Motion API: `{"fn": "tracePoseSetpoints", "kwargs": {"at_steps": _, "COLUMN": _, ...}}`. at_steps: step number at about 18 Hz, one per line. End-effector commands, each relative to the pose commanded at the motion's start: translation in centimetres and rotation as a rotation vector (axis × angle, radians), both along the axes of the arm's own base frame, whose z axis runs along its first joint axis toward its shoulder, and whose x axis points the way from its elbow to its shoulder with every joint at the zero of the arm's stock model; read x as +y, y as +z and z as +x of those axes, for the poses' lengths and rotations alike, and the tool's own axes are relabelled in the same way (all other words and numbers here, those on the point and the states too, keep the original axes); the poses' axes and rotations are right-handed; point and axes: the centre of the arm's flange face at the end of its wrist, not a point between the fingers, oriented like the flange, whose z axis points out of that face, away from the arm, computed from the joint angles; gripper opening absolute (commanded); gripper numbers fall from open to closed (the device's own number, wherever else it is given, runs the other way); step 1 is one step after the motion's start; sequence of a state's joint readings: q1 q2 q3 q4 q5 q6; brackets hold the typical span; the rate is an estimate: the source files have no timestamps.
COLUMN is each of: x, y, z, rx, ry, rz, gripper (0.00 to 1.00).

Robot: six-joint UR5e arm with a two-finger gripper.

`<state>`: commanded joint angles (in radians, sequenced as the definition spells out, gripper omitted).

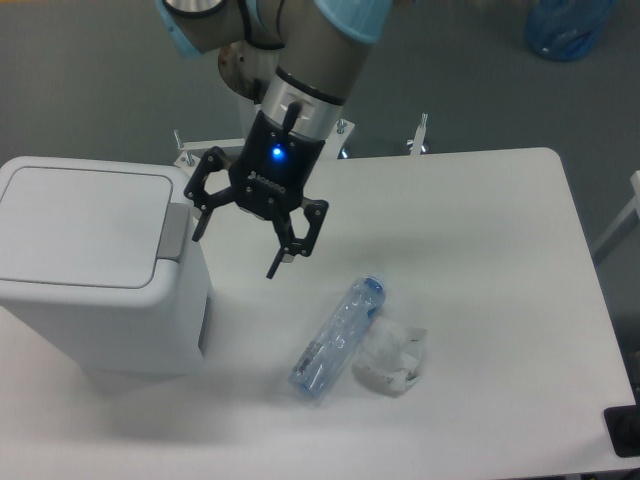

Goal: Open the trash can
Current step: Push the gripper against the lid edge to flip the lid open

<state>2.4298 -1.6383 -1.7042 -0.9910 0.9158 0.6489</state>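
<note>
Lowest in view, a clear plastic bottle point(338, 338) lies beside crumpled plastic wrap point(393, 359). At the table's point(480, 250) left edge sits the trash can point(90, 270), lid shut, grey push tab point(173, 230) facing right. Just beside that tab hangs the gripper point(236, 244), fingers spread apart, holding nothing.

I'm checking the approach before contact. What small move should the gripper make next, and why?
Probably shift left and down toward the grey push tab: the trash can lid looks closed, and the open, empty gripper hangs just right of it.
</note>
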Motion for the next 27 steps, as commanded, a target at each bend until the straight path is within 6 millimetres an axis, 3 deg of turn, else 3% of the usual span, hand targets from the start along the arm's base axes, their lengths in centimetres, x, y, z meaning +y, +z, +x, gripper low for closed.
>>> {"fn": "tracePoseSetpoints", "kwargs": {"at_steps": 14, "x": 0.0, "y": -1.7, "z": 0.6, "rx": -0.019, "ry": -0.008, "rz": -0.021, "gripper": 1.0}}
{"fn": "tracePoseSetpoints", "kwargs": {"at_steps": 22, "x": 0.2, "y": -1.1, "z": 0.4, "rx": -0.012, "ry": -0.007, "rz": -0.012, "gripper": 1.0}}
{"fn": "tracePoseSetpoints", "kwargs": {"at_steps": 24, "x": 0.3, "y": -0.1, "z": -0.2, "rx": 0.012, "ry": -0.005, "rz": 0.005, "gripper": 1.0}}
{"fn": "tracePoseSetpoints", "kwargs": {"at_steps": 27, "x": -1.1, "y": 1.3, "z": -3.8, "rx": 0.056, "ry": 0.052, "rz": 0.025, "gripper": 1.0}}
